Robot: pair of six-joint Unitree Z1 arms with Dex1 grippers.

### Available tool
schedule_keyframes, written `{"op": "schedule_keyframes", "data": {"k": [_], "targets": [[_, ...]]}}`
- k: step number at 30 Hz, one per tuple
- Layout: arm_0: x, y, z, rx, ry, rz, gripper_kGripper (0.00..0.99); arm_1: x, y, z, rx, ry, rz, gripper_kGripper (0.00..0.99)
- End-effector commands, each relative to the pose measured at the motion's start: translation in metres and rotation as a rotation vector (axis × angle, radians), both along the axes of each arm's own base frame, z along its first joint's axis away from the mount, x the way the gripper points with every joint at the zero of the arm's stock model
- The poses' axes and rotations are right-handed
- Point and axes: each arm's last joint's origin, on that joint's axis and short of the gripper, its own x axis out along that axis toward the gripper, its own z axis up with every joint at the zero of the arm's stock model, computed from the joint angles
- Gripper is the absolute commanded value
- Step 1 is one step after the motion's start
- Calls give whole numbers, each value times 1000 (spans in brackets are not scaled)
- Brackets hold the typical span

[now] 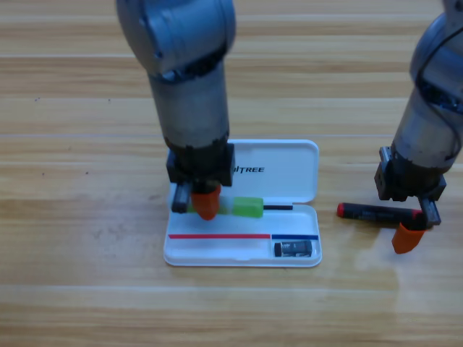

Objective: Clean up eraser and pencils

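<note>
The white case (289, 168) lies open in the middle of the table. A green pencil is held in my left gripper above the case. My left gripper (206, 210) points straight down over the pencil's left part and hides it there. One pencil (377, 212), black with red ends, lies on the table just right of the case. My right gripper (412, 230) is down at the pencil's right end, touching or nearly touching it. Its grip is hidden.
A small dark grey object (295, 249) sits in the lower right compartment of the case. The left arm's thick grey body (189, 87) rises over the case's upper left, and the right arm (434, 108) fills the upper right corner.
</note>
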Motion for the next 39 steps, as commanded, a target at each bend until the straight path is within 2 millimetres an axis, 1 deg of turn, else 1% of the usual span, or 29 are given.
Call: {"op": "schedule_keyframes", "data": {"k": [1, 5, 9, 10, 11, 12, 15, 16, 20, 33, 36, 39], "targets": [[1, -16, -38, 57, 60, 3, 0, 28, -6, -39, -51, 20, -23, 939], [1, -17, -47, 71, 74, 8, 0, 32, -3, -43, -55, 20, -7, 905], [0, -14, -54, 72, 87, 13, 0, 32, -3, -45, -57, 25, 7, 779], [-1, -14, -56, 72, 87, 10, 0, 32, -3, -46, -58, 30, 13, 724], [-1, -14, -57, 70, 87, 12, 0, 32, -3, -48, -61, 36, 19, 638], [-2, -13, -58, 73, 89, 10, 0, 32, -3, -49, -65, 41, 27, 523], [-2, -12, -59, 68, 90, 10, 0, 32, -3, -56, -75, 59, 46, 115], [-3, -11, -60, 68, 91, 8, 0, 33, -2, -59, -80, 65, 50, 0], [-4, -9, -61, 67, 94, 5, 0, 33, -2, -65, -89, 75, 58, 0], [-4, -11, -68, 60, 106, 14, 0, 34, -1, -63, -90, 68, 56, 0], [-3, -12, -69, 58, 108, 27, 0, 33, -2, -59, -86, 61, 55, 0], [-3, -12, -71, 58, 114, 33, 0, 30, -4, -47, -72, 41, 53, 0]]}}
